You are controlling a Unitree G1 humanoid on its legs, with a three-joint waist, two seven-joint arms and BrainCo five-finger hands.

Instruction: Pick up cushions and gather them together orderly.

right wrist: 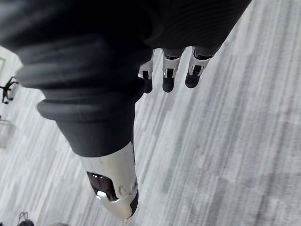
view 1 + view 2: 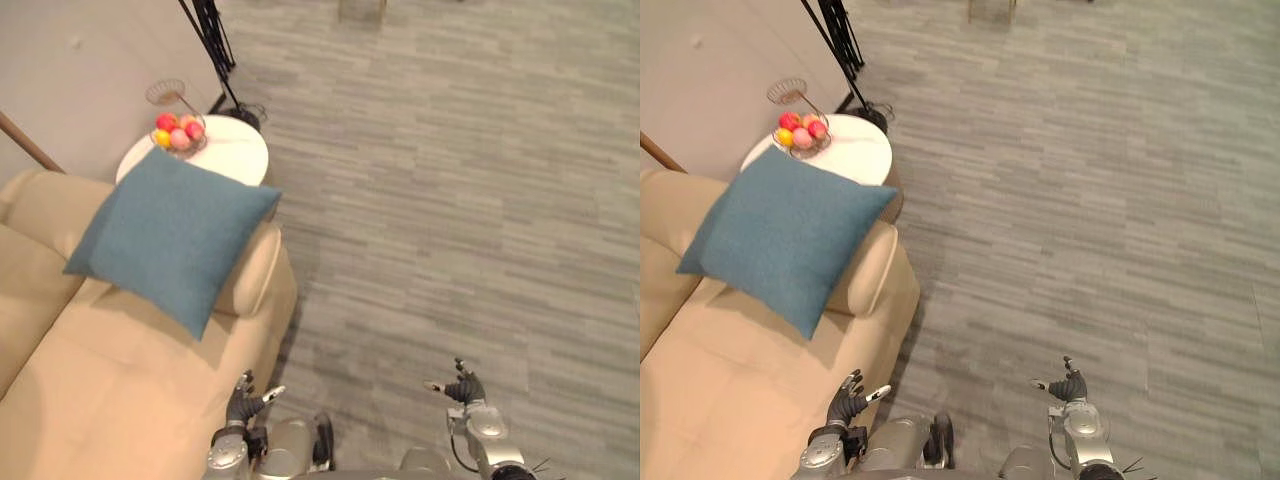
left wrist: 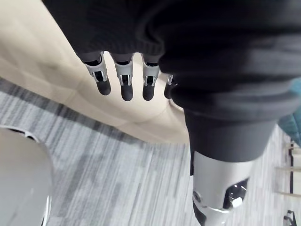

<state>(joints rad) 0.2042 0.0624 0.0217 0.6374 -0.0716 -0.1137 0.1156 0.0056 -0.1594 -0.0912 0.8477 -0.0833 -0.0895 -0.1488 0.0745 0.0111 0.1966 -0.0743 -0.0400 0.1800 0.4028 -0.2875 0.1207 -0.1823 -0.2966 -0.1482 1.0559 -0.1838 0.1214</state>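
Approach stage: blue cushion [image 2: 170,235] propped on sofa armrest [image 2: 258,268], ungrasped. Left hand [image 2: 242,402] and right hand [image 2: 465,390] low, fingers relaxed, empty. Next, likely: reach for cushion.

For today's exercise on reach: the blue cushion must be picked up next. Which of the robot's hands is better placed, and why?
Probably the left. The left hand hangs open beside the sofa where the cushion lies; the right hand is over the floor.

A blue cushion [image 2: 170,235] leans across the armrest of the beige sofa [image 2: 110,400]. Just past the sofa stands a round white side table [image 2: 240,152] with a wire bowl [image 2: 179,133] of bright round pieces on it. The left hand [image 2: 245,400] hovers at the sofa's front edge, and the right hand [image 2: 462,388] hangs well clear of the sofa, both with loose fingers.
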